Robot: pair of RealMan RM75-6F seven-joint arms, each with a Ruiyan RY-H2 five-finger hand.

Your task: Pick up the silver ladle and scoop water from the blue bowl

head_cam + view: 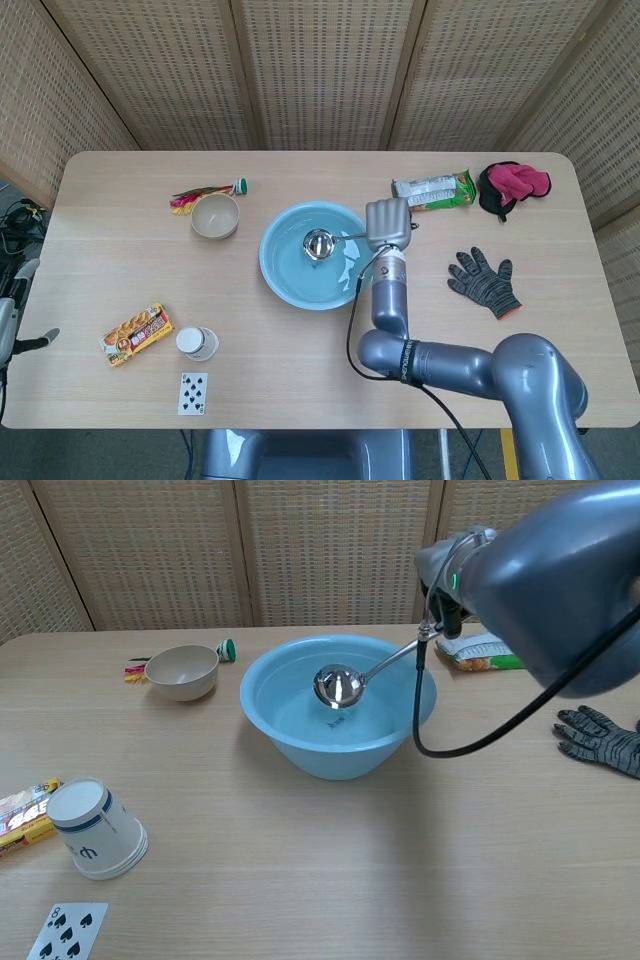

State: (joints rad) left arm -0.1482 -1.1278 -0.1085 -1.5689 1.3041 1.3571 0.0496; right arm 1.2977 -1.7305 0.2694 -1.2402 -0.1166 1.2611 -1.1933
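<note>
The blue bowl [282, 272] [290, 742] holds water at the table's middle. My right hand [388, 223] grips the handle of the silver ladle [318, 243] [339, 685] just past the bowl's right rim. The ladle's cup hangs inside the bowl, low over the water; whether it touches the surface I cannot tell. In the chest view the right arm [540, 580] fills the upper right and hides the hand. My left hand [12, 320] shows only as a sliver at the far left edge of the head view, off the table.
A small beige bowl [215, 215] and a feathered shuttlecock [200, 194] lie left of the blue bowl. A paper cup [95, 828], snack packet [136, 333] and playing card [193, 392] sit front left. A snack bag [433, 190], red cloth [513, 184] and black glove [484, 281] lie right.
</note>
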